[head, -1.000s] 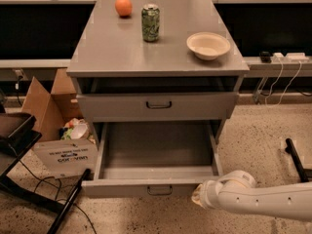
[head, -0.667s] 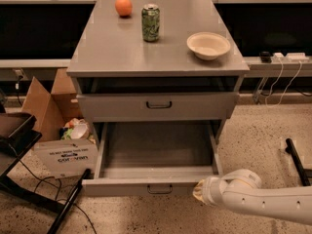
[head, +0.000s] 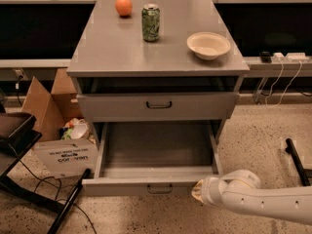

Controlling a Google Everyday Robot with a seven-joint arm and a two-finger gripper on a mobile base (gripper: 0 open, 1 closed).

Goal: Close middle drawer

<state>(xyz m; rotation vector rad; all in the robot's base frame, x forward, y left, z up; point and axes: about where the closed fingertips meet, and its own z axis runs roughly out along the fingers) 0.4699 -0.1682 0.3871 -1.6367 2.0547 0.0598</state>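
One stand [head: 14,130]: black, far left of the gripper, slightly higher in view, cut by the edge.
Box [head: 40,101]: open cardboard, left of and above the gripper, against the cabinet's left side.
White box [head: 63,156]: printed carton on the floor, well left of the gripper, just beside the middle drawer's left wall.
Cabinet [head: 107,48]: grey metal, flat top, above and mostly left of the gripper.
Orange [head: 124,6]: on the top's back part, far above and left of the gripper.
Can [head: 150,22]: green, upright, just right of the orange, apart from it.
Top drawer [head: 195,106]: ajar by a small gap, directly above the gripper.
Middle drawer [head: 156,147]: pulled far out, its inside bare; the low front panel with its dark handle lies just left of the gripper.
Gripper [head: 199,192]: low, at the front panel's right end, very near or touching it; open or closed cannot be told.
Bowl [head: 208,45]: cream, on the top's right side, straight above the gripper.
Arm [head: 263,204]: white, running right from the gripper to the edge.
Bar [head: 295,157]: black, on the floor, right of the gripper.
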